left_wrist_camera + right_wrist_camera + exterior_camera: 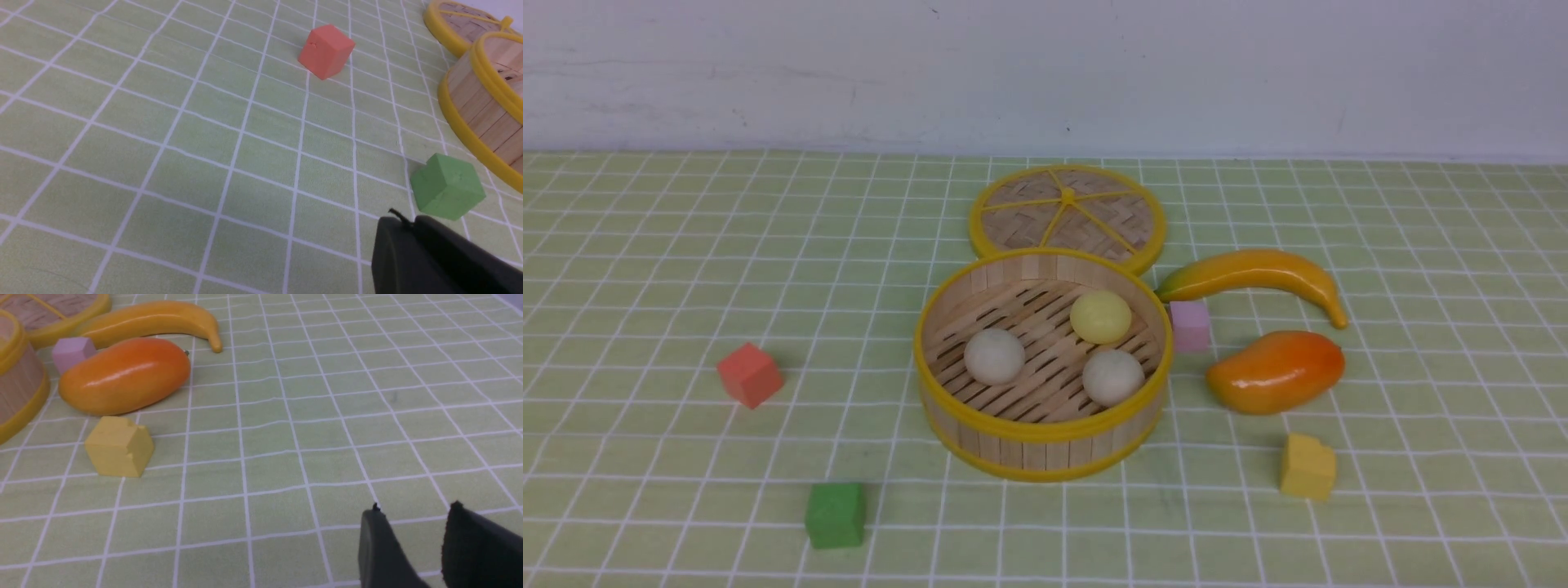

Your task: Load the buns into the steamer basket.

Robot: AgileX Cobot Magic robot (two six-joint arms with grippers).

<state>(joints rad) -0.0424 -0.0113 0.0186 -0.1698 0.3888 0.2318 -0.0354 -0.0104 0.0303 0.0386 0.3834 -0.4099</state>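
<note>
The steamer basket stands mid-table. Inside it lie three buns: an off-white one on the left, an off-white one at the front right, and a pale yellow one at the back. Neither arm shows in the front view. In the left wrist view my left gripper is shut and empty, just short of the green cube, with the basket's wall beyond. In the right wrist view my right gripper is open and empty over bare cloth, far from the basket.
The flat woven lid lies behind the basket. A banana, a mango, a pink cube and a yellow cube lie to the right. A red cube and the green cube lie to the left.
</note>
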